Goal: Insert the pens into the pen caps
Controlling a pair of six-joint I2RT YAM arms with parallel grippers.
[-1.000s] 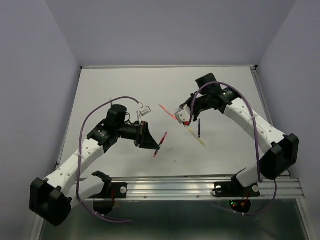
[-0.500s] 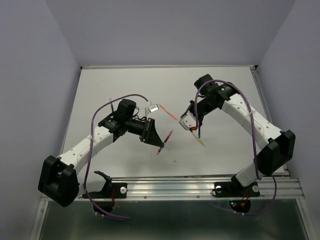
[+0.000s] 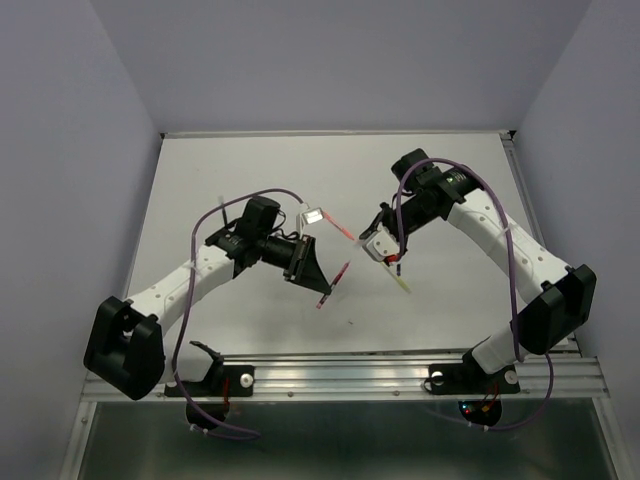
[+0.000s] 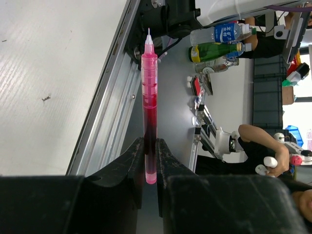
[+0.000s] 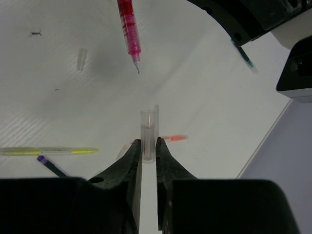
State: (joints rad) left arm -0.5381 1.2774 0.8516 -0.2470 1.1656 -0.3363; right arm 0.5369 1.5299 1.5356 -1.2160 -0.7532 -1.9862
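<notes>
Pink pen (image 5: 129, 29) tip near clear cap (image 5: 147, 132) mouth

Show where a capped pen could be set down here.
Bare: the far strip of the table along the back wall, and the near right patch between right arm and rail. Crowded: the middle, around the yellow pen, orange-pink pen, left tool and right tool.

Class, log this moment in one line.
left claw: grips translucent pink pen | right claw: grips clear plastic cap | tip outside cap

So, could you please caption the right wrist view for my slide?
Right hand grips a clear pen cap, its open end toward the pink pen tip.
</notes>
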